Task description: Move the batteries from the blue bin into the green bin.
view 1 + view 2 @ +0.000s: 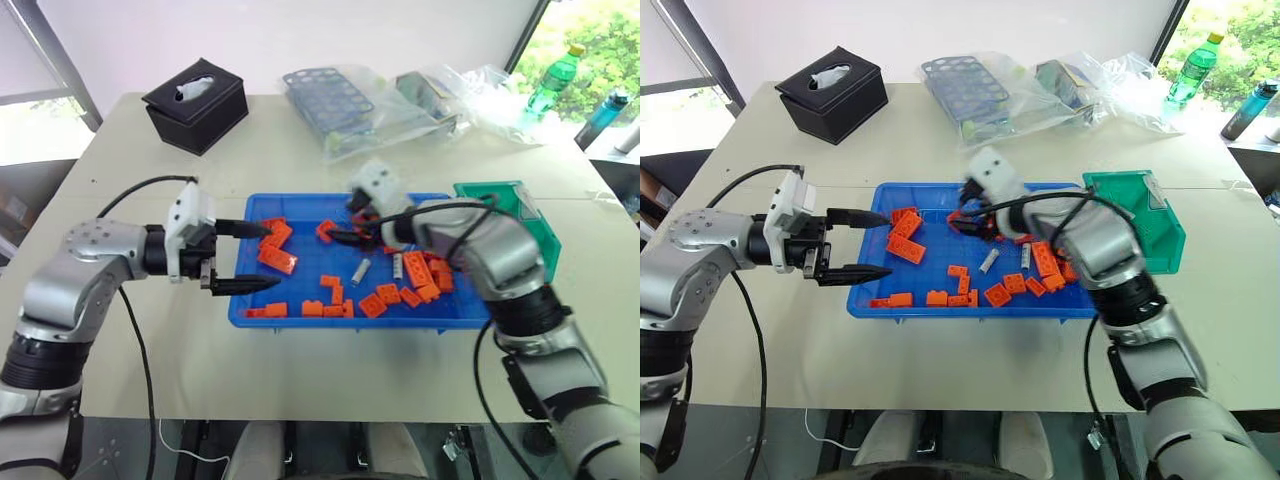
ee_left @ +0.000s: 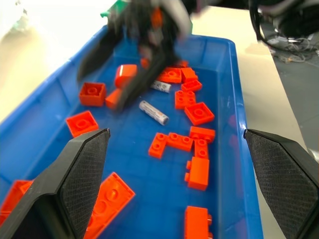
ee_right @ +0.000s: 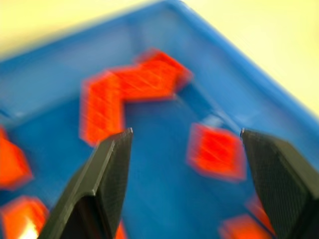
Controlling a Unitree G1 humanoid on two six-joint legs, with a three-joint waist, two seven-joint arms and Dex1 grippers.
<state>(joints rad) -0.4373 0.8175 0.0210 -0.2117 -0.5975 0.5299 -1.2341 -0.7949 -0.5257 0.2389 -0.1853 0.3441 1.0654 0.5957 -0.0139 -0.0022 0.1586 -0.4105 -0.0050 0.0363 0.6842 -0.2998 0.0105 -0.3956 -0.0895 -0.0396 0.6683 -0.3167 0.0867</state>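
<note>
Batteries (image 1: pixel 361 270) lie loose among orange bricks (image 1: pixel 277 259) inside the blue bin (image 1: pixel 300 205).
A grab at one battery risks pinching a brick instead, so crowded is it. The right gripper (image 1: pixel 352 226) hovers empty above the bin's middle, fingers apart; the left gripper (image 1: pixel 247 256) waits spread wide at its far edge from the green bin (image 1: pixel 520 205).

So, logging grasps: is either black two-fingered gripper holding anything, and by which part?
Nothing is held. The left gripper and right gripper both stand open and empty over the blue plastic bin.
</note>
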